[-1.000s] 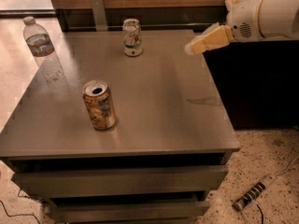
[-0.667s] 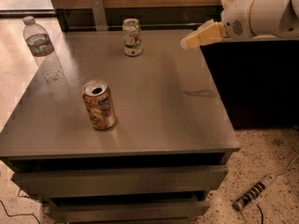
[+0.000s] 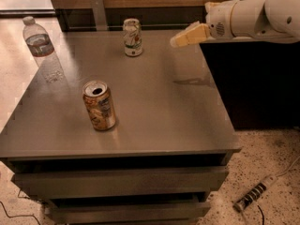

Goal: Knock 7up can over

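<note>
The 7up can [image 3: 133,37], whitish-silver with green and red markings, stands upright near the back edge of the grey table [image 3: 159,107]. My gripper [image 3: 177,41] reaches in from the right on a white arm, above the table's back right part. It is to the right of the can, about a can's height away and not touching it.
An orange-gold can [image 3: 99,105] with an open top stands upright at the front left of the table. A clear plastic water bottle [image 3: 43,49] stands at the left edge. A power strip [image 3: 255,194] lies on the speckled floor at the lower right. A wooden wall runs behind.
My gripper and arm have moved left across the table's back right corner, closer to the 7up can. The cans and the bottle have not moved.
</note>
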`<move>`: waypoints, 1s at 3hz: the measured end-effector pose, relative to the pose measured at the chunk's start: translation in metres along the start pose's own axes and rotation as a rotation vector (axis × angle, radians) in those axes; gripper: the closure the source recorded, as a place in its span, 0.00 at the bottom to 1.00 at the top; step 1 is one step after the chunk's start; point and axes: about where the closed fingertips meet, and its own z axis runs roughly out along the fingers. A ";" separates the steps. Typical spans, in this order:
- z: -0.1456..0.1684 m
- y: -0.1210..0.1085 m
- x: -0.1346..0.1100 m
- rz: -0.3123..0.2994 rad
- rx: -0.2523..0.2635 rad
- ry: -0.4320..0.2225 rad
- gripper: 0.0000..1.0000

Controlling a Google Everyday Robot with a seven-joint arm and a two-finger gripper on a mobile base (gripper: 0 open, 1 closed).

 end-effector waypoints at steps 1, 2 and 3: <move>0.036 -0.001 0.004 0.025 -0.063 -0.054 0.00; 0.068 0.001 0.007 0.056 -0.111 -0.125 0.00; 0.095 0.009 0.003 0.079 -0.143 -0.204 0.00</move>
